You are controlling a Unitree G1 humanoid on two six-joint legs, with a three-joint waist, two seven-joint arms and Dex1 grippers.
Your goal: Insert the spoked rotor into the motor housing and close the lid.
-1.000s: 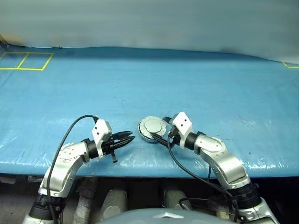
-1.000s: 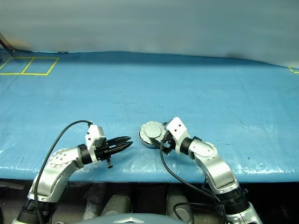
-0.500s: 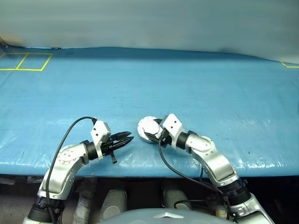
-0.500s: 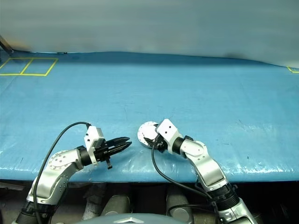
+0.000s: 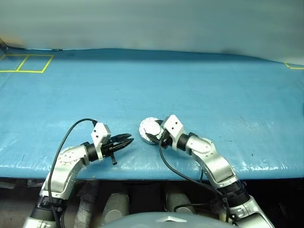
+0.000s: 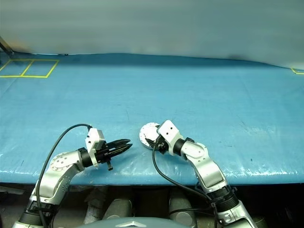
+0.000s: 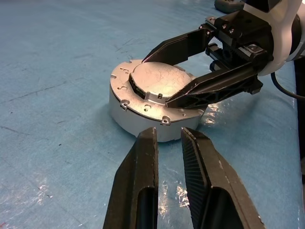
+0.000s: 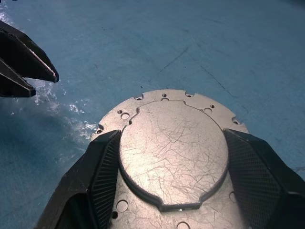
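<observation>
The motor housing [image 5: 148,129] is a short round silver cup near the table's front edge. Its lid [image 8: 174,152] lies flat on top with the smooth pale outer face up. The spoked rotor is hidden. My right gripper [image 8: 172,136] reaches in from the right, its fingers [image 7: 214,83] lying across the housing top and pressed against both sides of the lid's raised disc. My left gripper [image 7: 170,131] hangs a short way left of the housing and points at its side wall. It has only a narrow gap between its fingertips [image 5: 129,138], with nothing in it.
A blue sheet [image 5: 190,90] covers the table. The table's front edge [image 5: 142,172] runs just below both grippers. Yellow taped squares [image 5: 26,62] mark the far left corner, and a yellow mark [image 5: 294,66] sits at the far right.
My right gripper has slid left over the housing top, and its fingers have narrowed onto the lid's raised disc. The left gripper has stayed where it was.
</observation>
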